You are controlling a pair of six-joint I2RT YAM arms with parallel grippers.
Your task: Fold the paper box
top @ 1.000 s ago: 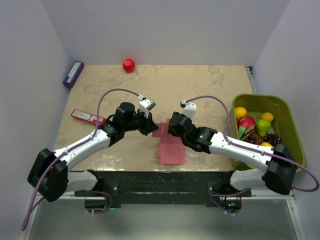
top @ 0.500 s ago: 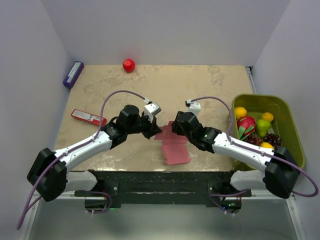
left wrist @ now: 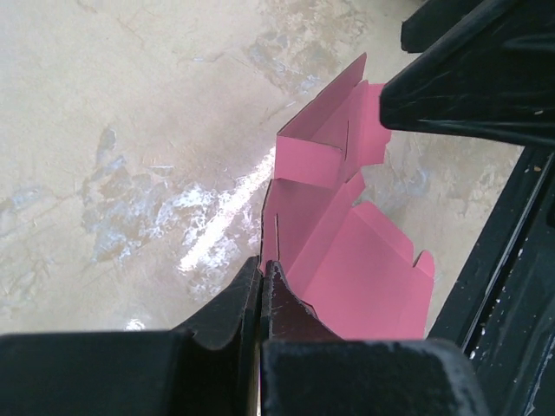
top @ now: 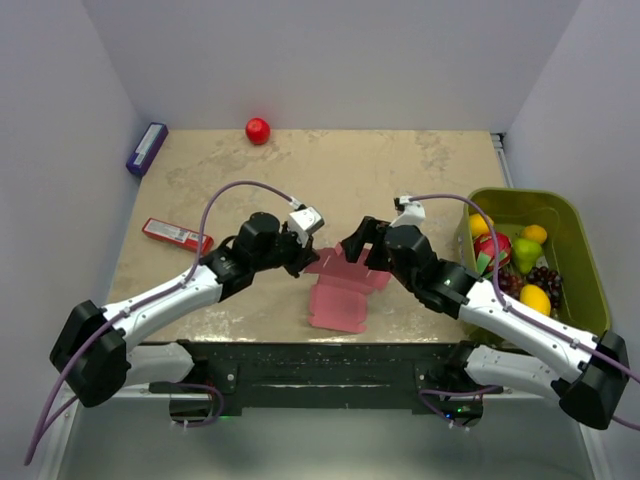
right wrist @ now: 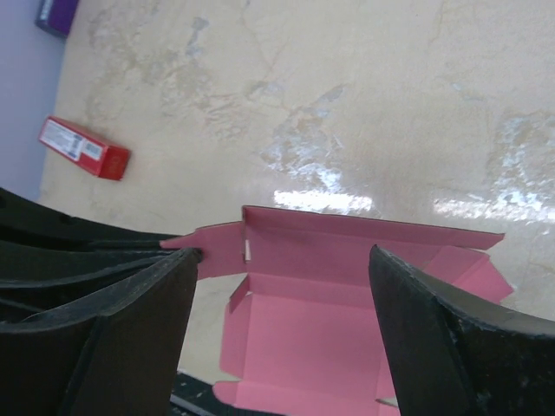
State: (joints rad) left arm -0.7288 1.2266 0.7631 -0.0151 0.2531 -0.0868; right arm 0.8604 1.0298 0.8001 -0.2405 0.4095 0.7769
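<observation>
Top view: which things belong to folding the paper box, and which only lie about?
For the job: paper box; left fingers, shut on its tab; right fingers, open near it.
Lying about: red ball; red packet; purple box; green bin with fruit.

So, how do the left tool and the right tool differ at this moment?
The left tool is shut, pinching a tab at the edge of the paper box; the right tool stands wide open and grips nothing. The left tool meets the card from its left side, the right tool from its right. Both are low over the same pink card.
</observation>
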